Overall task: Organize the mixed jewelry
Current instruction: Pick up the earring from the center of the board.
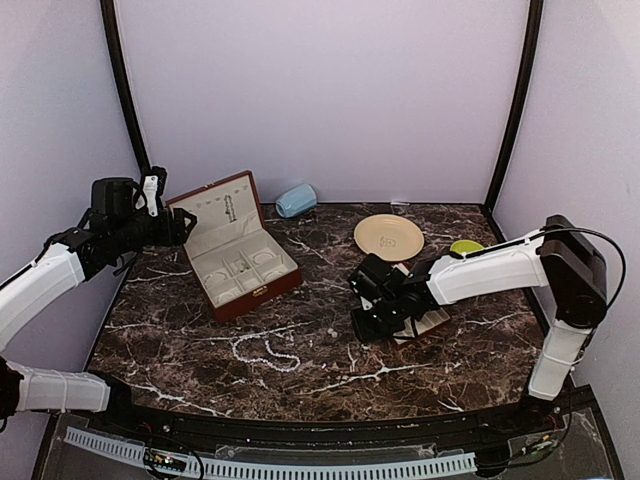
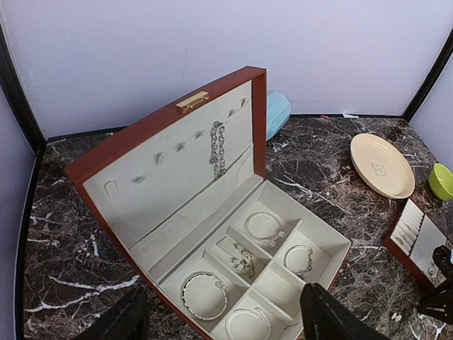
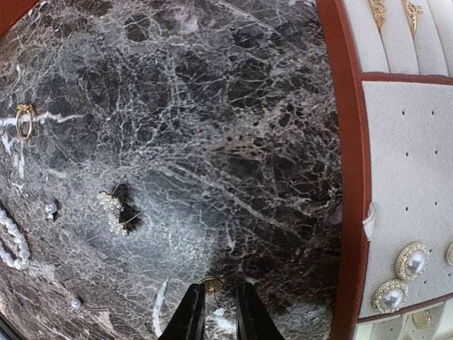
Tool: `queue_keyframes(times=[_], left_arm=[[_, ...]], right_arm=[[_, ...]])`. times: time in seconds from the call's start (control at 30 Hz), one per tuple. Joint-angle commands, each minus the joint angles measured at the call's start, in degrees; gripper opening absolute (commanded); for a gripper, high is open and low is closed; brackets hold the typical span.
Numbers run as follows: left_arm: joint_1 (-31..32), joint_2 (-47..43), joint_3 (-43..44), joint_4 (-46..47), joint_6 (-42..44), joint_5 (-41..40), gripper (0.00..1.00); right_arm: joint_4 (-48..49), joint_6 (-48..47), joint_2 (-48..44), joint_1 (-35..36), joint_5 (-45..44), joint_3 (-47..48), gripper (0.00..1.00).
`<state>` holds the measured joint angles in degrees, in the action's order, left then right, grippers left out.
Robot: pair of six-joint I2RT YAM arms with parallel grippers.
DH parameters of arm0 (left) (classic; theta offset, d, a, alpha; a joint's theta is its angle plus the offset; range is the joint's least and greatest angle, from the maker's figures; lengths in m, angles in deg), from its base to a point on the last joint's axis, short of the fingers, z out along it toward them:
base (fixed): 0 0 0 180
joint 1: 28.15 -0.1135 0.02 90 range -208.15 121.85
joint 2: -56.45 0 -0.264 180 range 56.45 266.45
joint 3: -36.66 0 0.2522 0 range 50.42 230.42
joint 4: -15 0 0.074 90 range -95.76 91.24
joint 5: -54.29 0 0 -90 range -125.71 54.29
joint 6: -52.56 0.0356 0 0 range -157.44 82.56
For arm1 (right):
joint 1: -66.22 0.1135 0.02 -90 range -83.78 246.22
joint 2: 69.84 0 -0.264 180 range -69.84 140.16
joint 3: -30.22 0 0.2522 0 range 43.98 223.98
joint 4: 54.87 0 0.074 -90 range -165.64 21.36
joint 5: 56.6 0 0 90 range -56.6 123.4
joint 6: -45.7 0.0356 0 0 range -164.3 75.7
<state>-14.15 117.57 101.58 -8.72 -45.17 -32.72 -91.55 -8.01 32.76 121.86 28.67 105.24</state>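
The right gripper (image 3: 218, 301) hangs over the marble table (image 3: 233, 127) with its jaws only a narrow slit apart. A tiny gold piece (image 3: 210, 285) sits right at the fingertips (image 3: 187, 315), though whether the pads truly pinch it I cannot tell. Ahead and to its left a pearl cluster (image 3: 112, 211), a gold ring (image 3: 24, 122) and the pearl strand (image 3: 10, 244) lie loose on the stone, the cream tray (image 3: 410, 177) is just to its right, and the left gripper (image 2: 223, 322) stands wide apart, holding nothing, to the left of the open box (image 2: 170, 127).

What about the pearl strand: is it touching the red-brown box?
Apart. The top view shows bare marble between the pearl strand and the box.
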Motion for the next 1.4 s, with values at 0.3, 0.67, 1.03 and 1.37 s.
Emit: queue_keyframes(times=[0.3,0.67,1.03,1.37], left_arm=[[-0.2,-0.57,-0.89,0.9,-0.18,1.06,0.76],[-0.2,-0.72,-0.96,0.91,-0.19,1.2,0.76],[-0.2,-0.78,-0.97,0.9,0.6,0.16,0.76],[-0.07,-1.79,-2.47,3.25,0.69,3.81,0.82]], right_arm=[[1.86,0.27,1.84,0.61,0.21,0.11,0.15],[2.41,-0.28,2.7,0.61,-0.32,0.54,0.09],[4.96,0.35,0.05,0.53,0.11,-0.05,0.0],[11.26,-0.37,-5.58,-2.75,3.72,-5.21,0.0]])
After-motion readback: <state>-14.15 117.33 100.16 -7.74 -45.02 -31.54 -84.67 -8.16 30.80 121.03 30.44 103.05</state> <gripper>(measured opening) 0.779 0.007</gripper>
